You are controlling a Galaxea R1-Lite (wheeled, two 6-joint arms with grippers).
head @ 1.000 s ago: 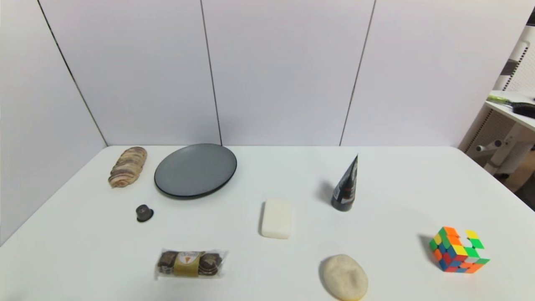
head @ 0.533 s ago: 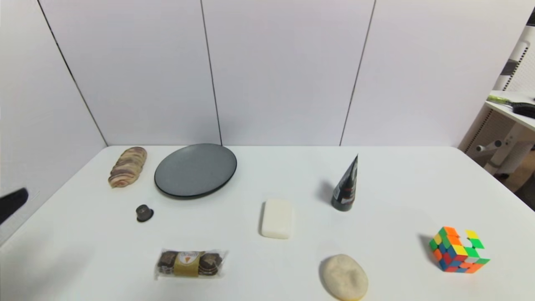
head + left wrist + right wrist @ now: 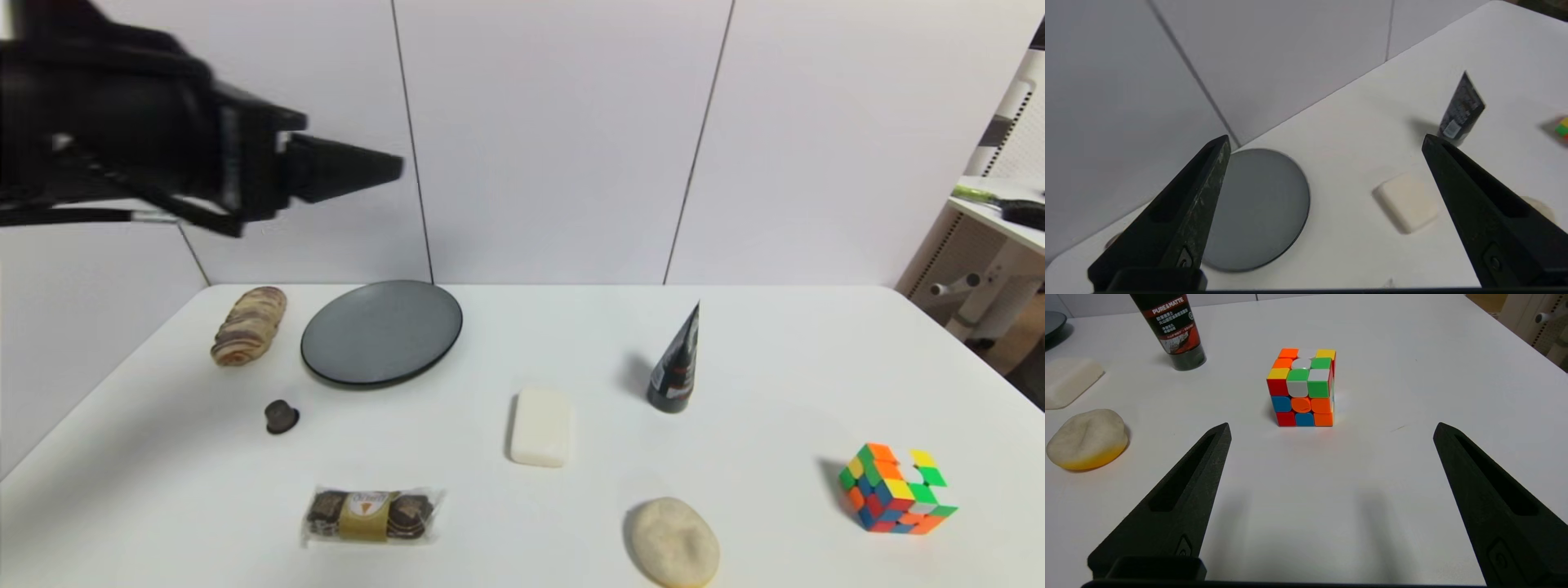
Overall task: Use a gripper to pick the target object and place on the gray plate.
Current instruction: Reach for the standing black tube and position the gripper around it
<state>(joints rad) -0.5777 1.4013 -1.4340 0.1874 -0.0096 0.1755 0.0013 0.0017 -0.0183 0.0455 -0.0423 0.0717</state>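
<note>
The target object, a black squeeze tube [image 3: 676,363], stands cap-down at the table's middle right; it also shows in the left wrist view [image 3: 1461,109] and the right wrist view [image 3: 1175,330]. The gray plate [image 3: 381,331] lies empty at the back left and shows in the left wrist view [image 3: 1261,204]. My left gripper [image 3: 384,169] hangs high above the table's back left, open and empty [image 3: 1325,139], far from the tube. My right gripper [image 3: 1332,428] is open and empty, low over the table just before the cube, and is out of the head view.
A striped bread roll [image 3: 249,324] lies left of the plate, with a brown capsule [image 3: 282,416] in front of it. A white soap bar [image 3: 540,425], a wrapped chocolate snack [image 3: 371,514], a pale round lump [image 3: 673,541] and a colourful cube [image 3: 894,488] lie nearer me.
My left arm has come in from the left edge and risen high over the back left of the table. The things on the table have not moved.
</note>
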